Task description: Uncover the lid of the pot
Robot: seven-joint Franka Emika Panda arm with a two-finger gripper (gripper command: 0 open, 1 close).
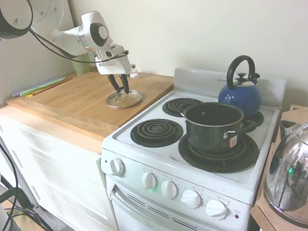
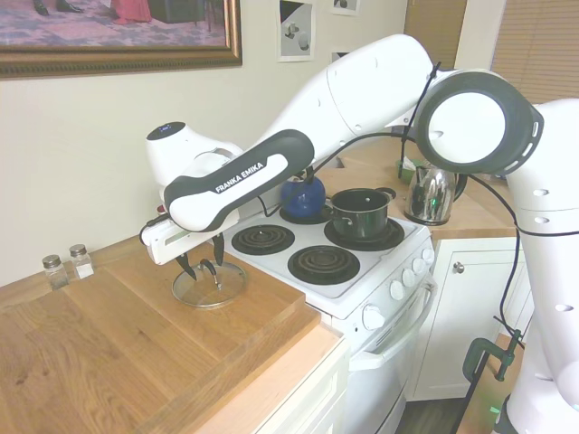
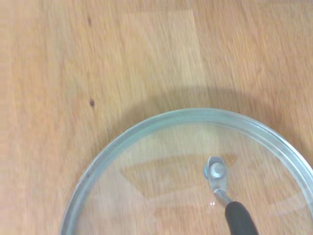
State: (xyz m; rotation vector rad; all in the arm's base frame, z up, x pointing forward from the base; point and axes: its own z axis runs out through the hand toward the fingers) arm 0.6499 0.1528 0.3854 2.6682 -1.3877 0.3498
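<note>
First exterior view: the pot [image 1: 215, 125] is seen uncovered on the near right burner; the lid [image 1: 123, 99] is laid flat on the wooden counter [image 1: 71, 101] left of the stove [image 1: 167, 165]; the gripper [image 1: 120, 87] is spread about its handle, apparently released; the task is judged essentially done, only withdrawal left.

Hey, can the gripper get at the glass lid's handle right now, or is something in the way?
Probably yes. The gripper hangs right over the lid, which lies flat on the wooden counter, fingers straddling its dark handle, nothing between them.
</note>
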